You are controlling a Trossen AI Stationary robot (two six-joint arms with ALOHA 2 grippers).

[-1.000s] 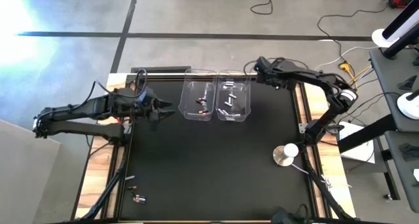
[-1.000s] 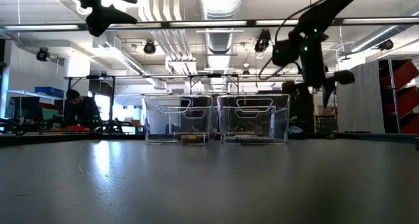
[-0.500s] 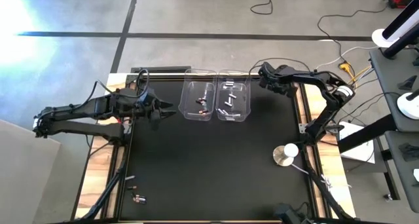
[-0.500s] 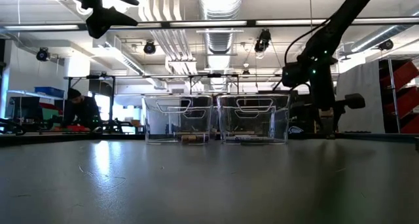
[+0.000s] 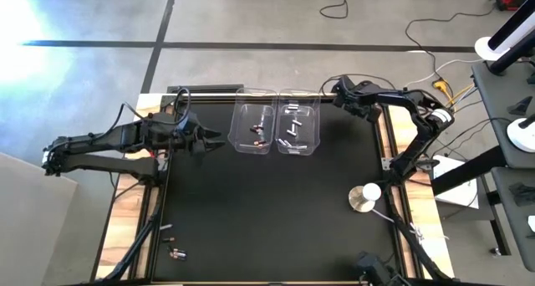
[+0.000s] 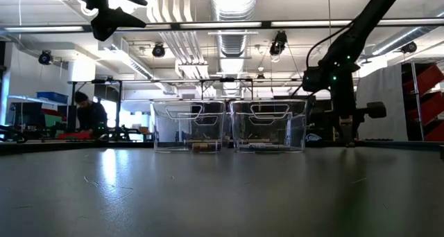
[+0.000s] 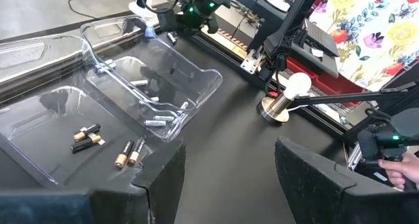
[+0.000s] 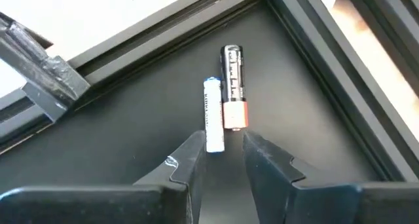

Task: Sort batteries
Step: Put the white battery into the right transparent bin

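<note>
We log two clear rectangular plastic bins side by side at the table's far edge. The left bin (image 7: pixel 59 129) holds several dark cells with copper ends (image 7: pixel 127 152); the right bin (image 5: pixel 299 129) holds several silver-white cells (image 5: pixel 289 129). So part of the sort looks done.

Right gripper (image 8: pixel 219 155) is at the far right corner of the black table mat (image 5: pixel 267 211), low over two loose batteries lying side by side and touching: a silver-white cylindrical cell (image 8: pixel 213 114) and a dark cell with a copper band (image 8: pixel 233 96). Its jaws stand slightly apart with nothing between them; the fingertips sit just short of the pair, nearest the silver-white one.

Left gripper (image 7: pixel 229 162) hovers high at the left side of the table, just left of the bins, jaws wide open and empty.

Still to do, in our judgement: the corner pair, plus a few small cells (image 5: pixel 173 252) at the near left edge of the table; their colours are too small to tell. A white light bulb on a round metal base (image 5: pixel 364 197) sits near the right edge, apart from all of it.
</note>
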